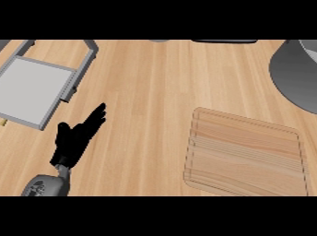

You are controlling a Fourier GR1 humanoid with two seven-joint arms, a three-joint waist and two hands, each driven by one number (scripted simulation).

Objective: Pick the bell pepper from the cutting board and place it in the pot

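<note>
A bare wooden cutting board point(246, 154) lies at the lower right of the counter; no bell pepper shows on it or anywhere else. The grey pot point(302, 76) stands at the right edge, cut off by the frame, and its inside is mostly out of sight. My left hand point(76, 138) rests at the lower left with fingers straight, pointing up and to the right, holding nothing. My right hand does not show.
A grey metal tray-like frame point(25, 87) sits at the upper left. A small yellowish bit point(2, 123) lies beside its lower edge. Dark objects point(224, 41) peek in at the top edge. Wooden counter lies between the tray and the board.
</note>
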